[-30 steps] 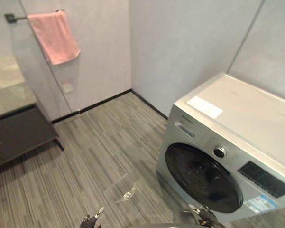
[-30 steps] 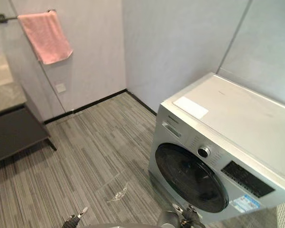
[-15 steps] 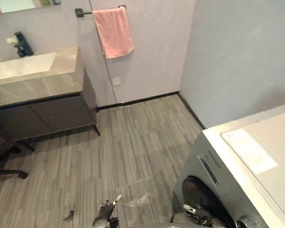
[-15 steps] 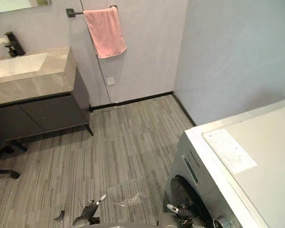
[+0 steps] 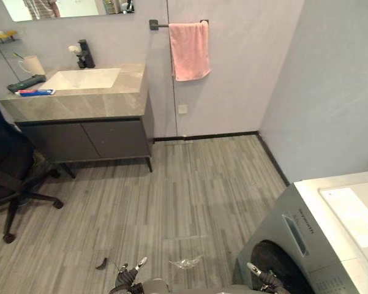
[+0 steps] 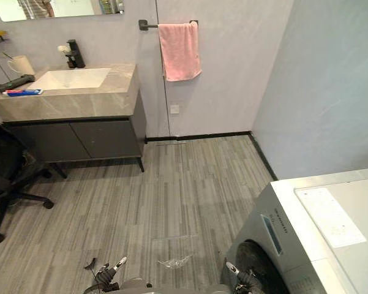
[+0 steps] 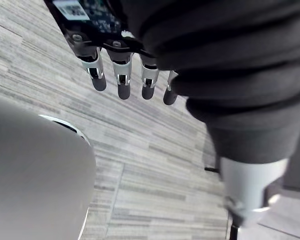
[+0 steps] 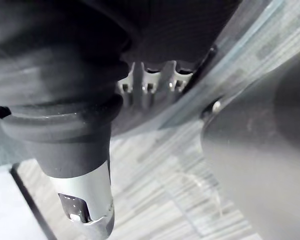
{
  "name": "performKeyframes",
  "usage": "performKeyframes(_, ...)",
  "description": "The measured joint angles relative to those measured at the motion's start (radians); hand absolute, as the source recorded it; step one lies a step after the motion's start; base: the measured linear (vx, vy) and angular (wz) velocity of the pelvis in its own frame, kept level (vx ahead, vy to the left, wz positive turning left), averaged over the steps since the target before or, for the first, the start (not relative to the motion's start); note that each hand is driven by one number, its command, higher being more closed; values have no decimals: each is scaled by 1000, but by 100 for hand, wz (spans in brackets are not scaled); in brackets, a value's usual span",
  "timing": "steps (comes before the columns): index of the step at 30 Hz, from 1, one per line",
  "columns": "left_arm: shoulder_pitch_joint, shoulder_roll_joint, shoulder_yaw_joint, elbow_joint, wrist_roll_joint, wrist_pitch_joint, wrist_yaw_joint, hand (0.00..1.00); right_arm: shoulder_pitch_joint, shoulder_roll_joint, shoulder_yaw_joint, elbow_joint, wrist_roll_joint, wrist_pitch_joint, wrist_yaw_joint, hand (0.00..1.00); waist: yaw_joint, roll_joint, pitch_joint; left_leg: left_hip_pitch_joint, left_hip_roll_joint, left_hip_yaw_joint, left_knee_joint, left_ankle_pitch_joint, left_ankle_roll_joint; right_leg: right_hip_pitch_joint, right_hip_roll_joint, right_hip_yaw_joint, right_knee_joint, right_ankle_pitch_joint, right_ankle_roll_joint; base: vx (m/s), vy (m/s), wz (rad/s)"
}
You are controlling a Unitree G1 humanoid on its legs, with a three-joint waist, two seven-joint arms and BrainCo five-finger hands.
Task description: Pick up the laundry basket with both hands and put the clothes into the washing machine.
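The silver washing machine [image 5: 337,226] stands at the lower right with its dark round door [image 5: 275,269] closed, facing the floor in front of me. My left hand [image 5: 127,278] hangs low at the bottom edge over the grey plank floor [image 7: 154,165]; its fingers [image 7: 121,82] point down at a slant and hold nothing. Just in front of the machine's door, my right hand [image 5: 263,280] is low at the bottom edge, and its dark cover [image 8: 140,30] sits close to the machine's front.
A dark vanity with a stone top and sink [image 5: 79,98] stands at the far left wall, with a pink towel [image 5: 190,50] on a rail beside it. A black office chair [image 5: 12,177] is at the left. A clear plastic scrap [image 5: 187,262] lies on the floor.
The camera has swung left: the washing machine slid to the lower right corner, and the vanity, sink and chair came into view. Both hands stay low at the bottom edge.
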Motion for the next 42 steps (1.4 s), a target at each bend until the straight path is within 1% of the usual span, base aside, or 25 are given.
performKeyframes(2, -6, -1, 27, 4, 1, -1, 1, 0, 1, -1, 41, 0, -2, 2, -6, 0, 15, -8, 4, 24, -30, 57, -69, -1, -1, 3, -20, 32, -15, 9, 2, -33, 117, -18)
performKeyframes(3, -5, 8, 45, -1, 3, -2, -1, 0, 5, 9, 66, -6, -9, 2, -5, 0, 11, -37, 1, 31, -48, 85, -104, 17, 1, -2, -26, 32, 12, 5, -2, 40, 35, -3)
performKeyframes(5, -9, 9, 47, 0, 3, 0, 0, 0, 6, 10, 72, -5, -10, 2, -4, 0, 13, -46, 5, 58, -55, 107, -122, 17, 1, 28, -34, 38, -39, 13, 4, 53, 26, -19)
performKeyframes(7, -8, 10, 45, 13, 4, 0, 0, 0, 7, 10, 72, 7, -10, 1, -4, 0, 15, -49, -6, 95, -63, 133, -157, 18, 0, 42, -37, 60, -74, 19, -4, 58, 48, -38)
performKeyframes(8, -8, 14, 41, 27, 6, 1, 0, 0, 7, 10, 72, 21, -10, 0, -4, 0, 12, -61, -17, 106, -73, 134, -175, 19, 0, 46, -41, 66, -88, 20, -3, 98, 37, -40)
performKeyframes(9, -9, 27, 10, 40, 5, 1, 0, 0, 8, 8, 72, 32, -10, 1, -4, 0, 8, -58, -29, 116, -88, 137, -197, 19, 0, 42, -49, 75, -90, 17, 2, 103, 25, -22)
performKeyframes(13, -20, 53, -85, 65, 4, 0, -1, 0, 8, 2, 69, 40, -16, 1, -1, 0, 3, -72, -42, 138, -145, 138, -236, 16, 14, 29, -93, 82, -47, -24, 25, 173, 57, -6)
performKeyframes(14, -31, 57, -104, 80, 3, 1, 1, 0, 14, -9, 56, 41, -22, 1, 1, 0, 2, -70, -39, 157, -161, 125, -266, 42, 41, -13, -100, 82, 68, -32, 45, 227, 68, 9)
performKeyframes(15, -45, 62, -130, 103, 3, 2, 0, 0, 6, -10, 54, 37, -21, 0, 2, 0, 1, -63, -31, 179, -167, 122, -275, 49, 45, -94, -97, 85, 257, -27, 36, 192, 42, 15)
performKeyframes(16, -50, 71, -145, 109, 3, 3, 0, 0, -1, -10, 52, 34, -20, 0, 2, 0, 0, -68, -26, 196, -178, 115, -276, 48, 48, -127, -98, 87, 356, -15, 18, 222, 69, 38)
performKeyframes(17, -60, 89, -175, 109, 4, 4, -1, 0, -3, -10, 52, 28, -18, -2, 2, 0, -8, -62, -6, 241, -173, 91, -277, 46, 60, -173, -101, 88, 502, -10, -2, 210, 10, 53)
performKeyframes(18, -65, 99, -193, 109, 4, 5, 0, 0, -5, -5, 56, 27, -16, -5, 3, 0, -10, -77, -1, 260, -168, 80, -279, 43, 64, -188, -101, 79, 543, -49, -8, 298, -32, 66)
performKeyframes(19, -74, 101, -193, 108, 4, 5, 0, 0, -5, -1, 68, 27, -16, -5, 4, 0, 0, -87, 6, 275, -158, 67, -291, 44, 64, -210, -94, 31, 534, -85, -27, 144, -56, 46)
performKeyframes(20, -75, 101, -192, 108, 4, 5, 0, 0, -9, 4, 73, 26, -16, -6, 3, 0, 2, -87, 6, 278, -148, 65, -296, 43, 62, -221, -87, 10, 505, -91, -36, 148, -105, 40)
performKeyframes(21, -73, 100, -188, 108, 4, 5, 0, 0, -11, 20, 74, 20, -18, -8, 2, 0, -1, -86, 6, 282, -133, 56, -303, 44, 49, -217, -69, -12, 394, -87, -37, 111, -128, 37)
performKeyframes(22, -71, 107, -190, 116, 4, 5, -1, 0, -6, 21, 80, 21, -19, -12, 3, 0, -3, -94, 3, 283, -137, 39, -309, 40, 34, -191, -52, -10, 227, -21, -27, 146, -169, 39)
performKeyframes(23, -72, 114, -190, 117, 4, 4, -2, 0, -3, 24, 83, 24, -22, -13, 3, 0, -3, -112, 1, 286, -148, 30, -315, 35, 23, -181, -58, -2, 156, 45, -32, 163, -194, 33)
performKeyframes(24, -84, 106, -188, 127, 3, 6, -2, 0, -12, 13, 69, 35, -17, -10, 3, 0, 0, -97, 10, 300, -132, 19, -321, 39, 2, -164, -51, -10, 153, 42, -18, 139, -158, 22)
performKeyframes(26, -78, 73, -178, 130, 5, 6, -2, 0, -13, -9, 62, 43, -26, -10, 3, 0, -1, -53, 3, 299, -93, 20, -333, 43, -7, -144, -16, -33, 98, 52, -32, 146, -150, 12)
performKeyframes(27, -77, 64, -171, 137, 5, 6, -3, 0, -16, -22, 57, 53, -32, -9, 4, 0, -1, -30, -8, 285, -84, 17, -333, 53, -22, -137, -3, -49, 70, 58, -40, 124, -117, 11)
performKeyframes(28, -78, 62, -172, 141, 5, 7, -3, 0, -19, -26, 51, 59, -32, -9, 4, 0, -4, -24, -10, 285, -76, 15, -333, 57, -28, -126, 3, -57, 55, 61, -43, 118, -109, 20)
performKeyframes(30, -77, 62, -156, 148, 3, 7, -5, 0, -18, -35, 29, 82, -39, -6, 3, 0, -3, -26, -10, 289, -57, 14, -331, 76, -40, -86, 19, -77, 13, 66, -51, 82, -116, 22)
performKeyframes(34, -78, 70, -140, 151, 2, 7, -11, 0, -16, -47, 12, 125, -40, -4, 0, 0, -3, -35, -13, 287, -56, 16, -333, 100, -42, -60, 23, -87, -48, 95, -53, 25, -52, 7)
performKeyframes(38, -76, 72, -106, 156, 1, 8, -12, 0, -7, -52, 11, 147, -40, 5, 3, 0, -7, -33, -15, 283, -59, 19, -354, 106, -36, -28, 34, -86, -136, 150, -46, -34, 26, -3)
performKeyframes(42, -75, 82, -101, 156, 1, 8, -9, 0, -1, -48, 11, 153, -40, 5, 2, 0, -5, -43, -17, 271, -65, 21, -367, 106, -36, -14, 35, -81, -224, 214, -46, -65, 35, -3)
